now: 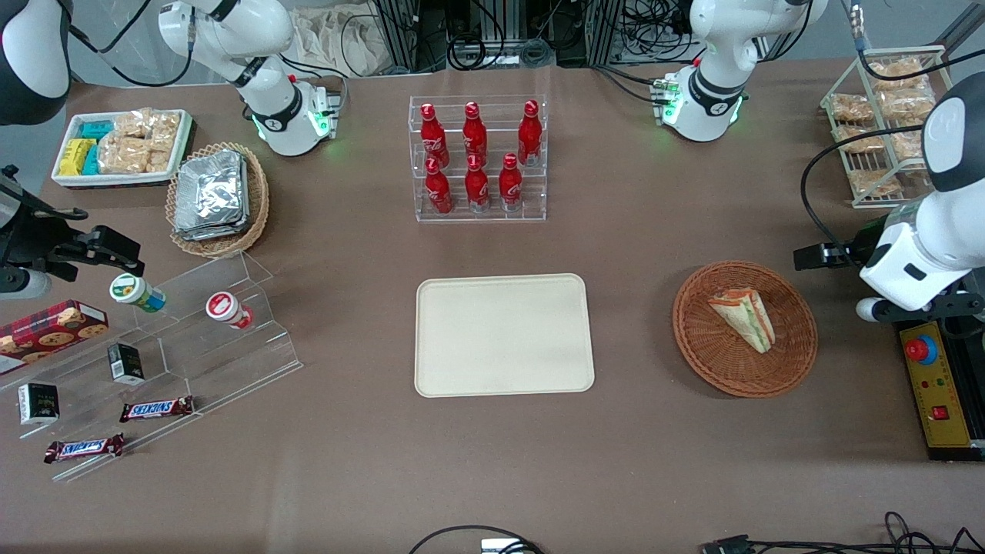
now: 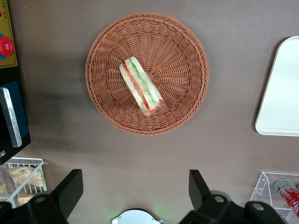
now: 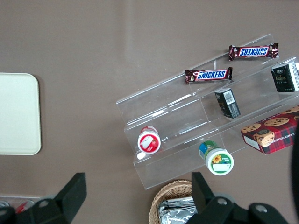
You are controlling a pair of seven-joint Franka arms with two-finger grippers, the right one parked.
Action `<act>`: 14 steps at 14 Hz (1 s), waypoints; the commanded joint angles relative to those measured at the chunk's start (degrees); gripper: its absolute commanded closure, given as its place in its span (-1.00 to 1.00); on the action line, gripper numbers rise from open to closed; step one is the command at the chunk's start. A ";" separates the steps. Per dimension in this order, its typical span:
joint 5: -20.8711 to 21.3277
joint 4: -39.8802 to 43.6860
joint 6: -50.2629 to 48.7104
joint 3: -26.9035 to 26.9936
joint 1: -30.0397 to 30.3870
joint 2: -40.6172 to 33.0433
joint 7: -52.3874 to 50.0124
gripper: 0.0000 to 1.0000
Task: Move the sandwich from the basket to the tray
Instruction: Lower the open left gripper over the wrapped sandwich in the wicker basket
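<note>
The sandwich (image 1: 745, 314) (image 2: 141, 86), a pale bread wedge with green, red and white layers, lies in the round reddish-brown wicker basket (image 1: 696, 346) (image 2: 107, 51). The cream-beige tray (image 1: 504, 335) (image 2: 282, 88) lies flat beside the basket, toward the parked arm's end, with nothing on it. My gripper (image 1: 817, 256) (image 2: 135, 186) hangs high above the table, beside the basket's rim toward the working arm's end. It is open; its black fingers (image 2: 70, 190) stand wide apart with bare tablecloth between them.
A clear rack of red bottles (image 1: 479, 158) stands farther from the front camera than the tray. A wire rack of snack bags (image 1: 885, 115) and a yellow control box (image 1: 935, 385) flank the working arm. A foil-packet basket (image 1: 215, 196) and acrylic snack steps (image 1: 154, 338) lie toward the parked arm's end.
</note>
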 commanded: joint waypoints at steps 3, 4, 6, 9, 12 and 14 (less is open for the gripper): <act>0.35 1.71 -1.10 -0.29 -0.27 1.09 -3.58 -1.00; 0.51 1.36 -1.10 -0.29 -0.36 1.26 -7.00 -1.00; 0.87 1.27 -0.67 -0.38 -0.45 3.63 -12.80 -1.00; 0.60 -1.26 4.67 0.15 0.52 8.02 -28.52 -1.00; 1.22 -11.61 21.16 0.32 0.52 8.56 -34.52 -1.00; 1.22 -17.16 29.19 0.32 0.43 8.65 -37.00 -1.00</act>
